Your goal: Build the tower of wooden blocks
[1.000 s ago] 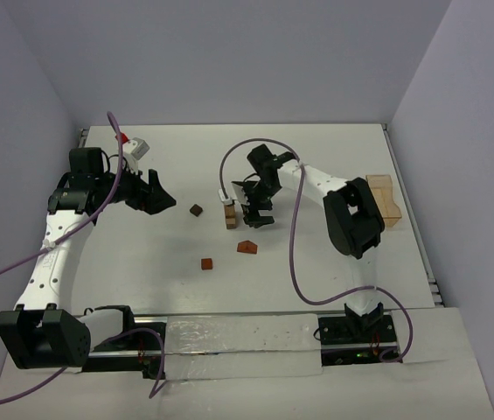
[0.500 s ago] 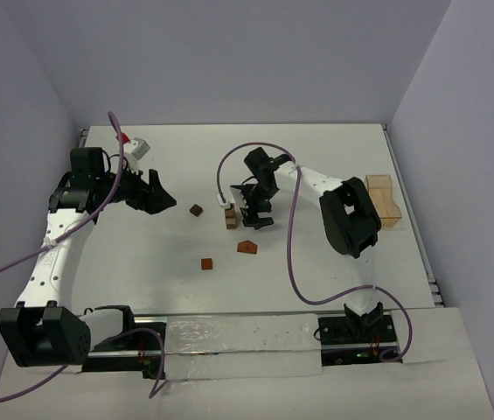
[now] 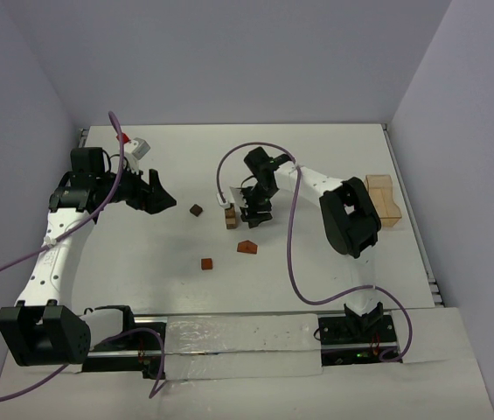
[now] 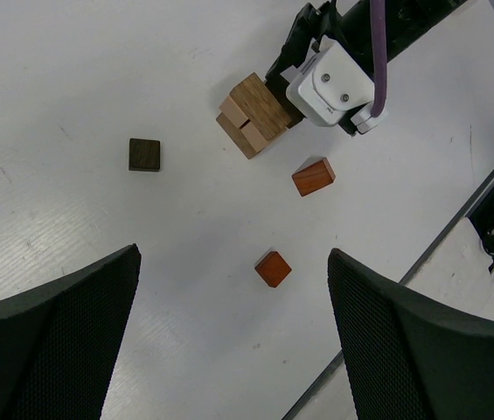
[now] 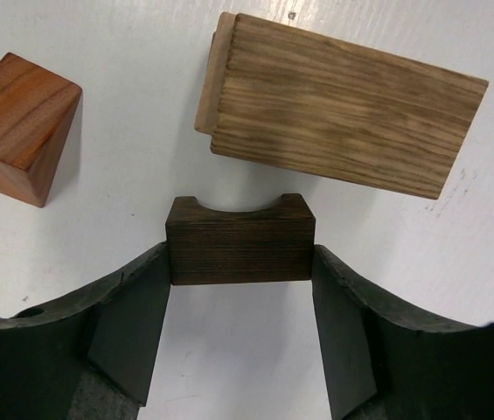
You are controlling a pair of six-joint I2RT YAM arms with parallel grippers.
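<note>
right gripper [image 5: 240, 293] stayed beside the wood block tower [image 3: 229, 217], a short tan stack mid-table. Its fingers closed from wide onto the dark brown wooden arch block [image 5: 240, 241], touching both ends. Arch looked ready to lift. left gripper [image 4: 233, 258] hovered with fingers wide apart.

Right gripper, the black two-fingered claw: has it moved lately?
Only its jaws: the right gripper stayed beside the tan wooden block stack, jaws closing on a dark wooden arch block.
</note>
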